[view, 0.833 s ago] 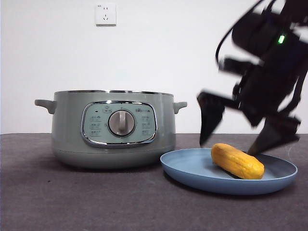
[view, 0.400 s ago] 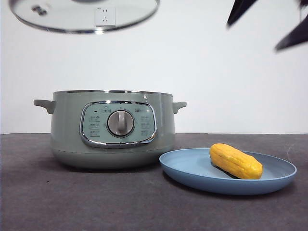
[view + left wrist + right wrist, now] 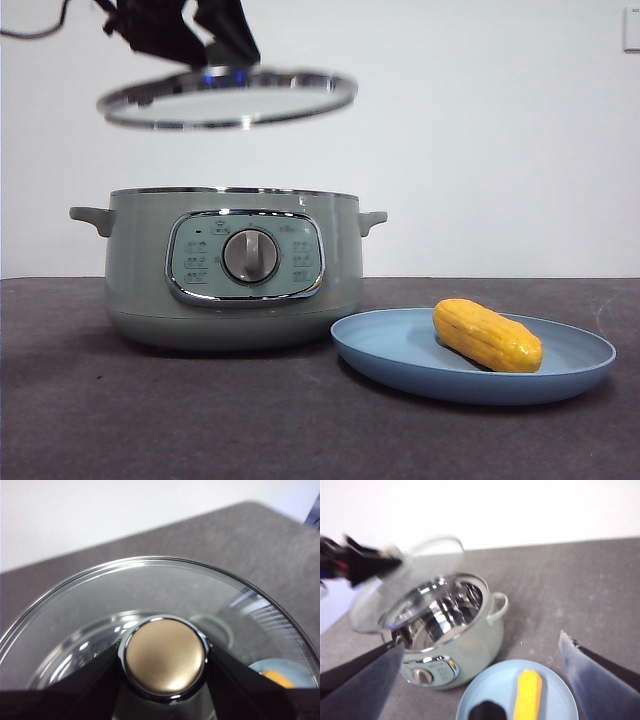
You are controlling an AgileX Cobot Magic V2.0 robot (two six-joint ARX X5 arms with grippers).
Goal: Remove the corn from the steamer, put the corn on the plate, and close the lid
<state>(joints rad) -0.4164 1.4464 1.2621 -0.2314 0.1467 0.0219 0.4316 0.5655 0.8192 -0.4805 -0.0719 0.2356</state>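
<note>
My left claw [image 3: 164,680] is closed on the knob [image 3: 165,656] of the lid [image 3: 228,98], heavy, slippery, fragile glass above the steamer [image 3: 232,265], while my right claw [image 3: 480,680] is open.

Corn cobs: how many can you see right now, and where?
1. The corn lies on the plate, beside the steamer. The right wrist view shows none in the part of the steamer's bowl not screened by the lid.
</note>
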